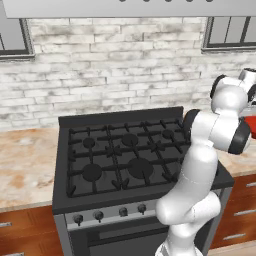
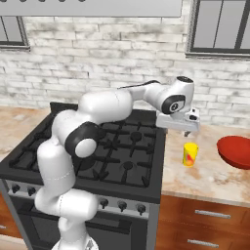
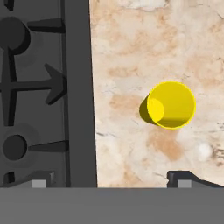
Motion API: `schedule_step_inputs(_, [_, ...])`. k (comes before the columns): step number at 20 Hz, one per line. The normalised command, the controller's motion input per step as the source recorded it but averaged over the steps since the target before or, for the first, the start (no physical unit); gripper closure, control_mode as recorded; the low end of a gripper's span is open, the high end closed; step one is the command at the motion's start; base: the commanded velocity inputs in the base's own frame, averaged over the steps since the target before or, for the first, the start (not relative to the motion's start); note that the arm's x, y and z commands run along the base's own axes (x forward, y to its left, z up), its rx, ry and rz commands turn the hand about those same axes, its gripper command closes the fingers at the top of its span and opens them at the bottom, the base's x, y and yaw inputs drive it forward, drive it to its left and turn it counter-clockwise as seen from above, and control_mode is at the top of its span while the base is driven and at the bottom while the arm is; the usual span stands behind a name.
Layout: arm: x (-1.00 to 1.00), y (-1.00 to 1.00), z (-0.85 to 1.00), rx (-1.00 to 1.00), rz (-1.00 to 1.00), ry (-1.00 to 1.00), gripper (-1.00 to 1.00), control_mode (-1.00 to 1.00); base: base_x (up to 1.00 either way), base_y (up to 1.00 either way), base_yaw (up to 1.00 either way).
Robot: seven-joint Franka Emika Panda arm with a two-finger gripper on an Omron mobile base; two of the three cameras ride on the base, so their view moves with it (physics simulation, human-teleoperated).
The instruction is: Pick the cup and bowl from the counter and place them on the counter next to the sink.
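A yellow cup (image 2: 190,154) stands upright on the beige counter (image 2: 207,181), just right of the stove. My gripper (image 2: 186,132) hangs open directly above it, a little to the cup's left, and does not touch it. In the hand view I look down into the cup (image 3: 171,105), with my gripper (image 3: 113,180) open and its fingertips (image 3: 186,178) wide apart below it. The red bowl (image 2: 237,152) rests on the counter to the cup's right, and a sliver of the bowl (image 1: 251,123) peeks out behind the arm. The sink is out of view.
A black gas stove (image 1: 125,155) with raised grates sits left of the cup, its edge (image 3: 78,96) close beside it. More counter (image 1: 25,165) lies left of the stove. A brick wall and windows back the scene. Wooden drawers (image 2: 205,215) sit below.
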Motion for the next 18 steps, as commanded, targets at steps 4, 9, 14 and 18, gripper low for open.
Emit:
schedule_step_inputs(4, [0.29, -0.36, -0.03, 0.01, 0.00, 0.00, -1.00, -1.00, 0.00, 0.00, 0.00])
schedule_step_inputs(9, [0.00, -0.30, -0.08, 0.00, 0.02, 0.00, -1.00, -1.00, 0.00, 0.00, 0.00])
schedule_step_inputs(14, [0.00, -0.18, -0.20, 0.00, 0.04, 0.00, -1.00, -1.00, 0.00, 0.00, 0.00])
schedule_step_inputs(18, [0.02, -0.04, -0.19, 0.00, 0.03, 0.00, -1.00, -1.00, 0.00, 0.00, 0.00])
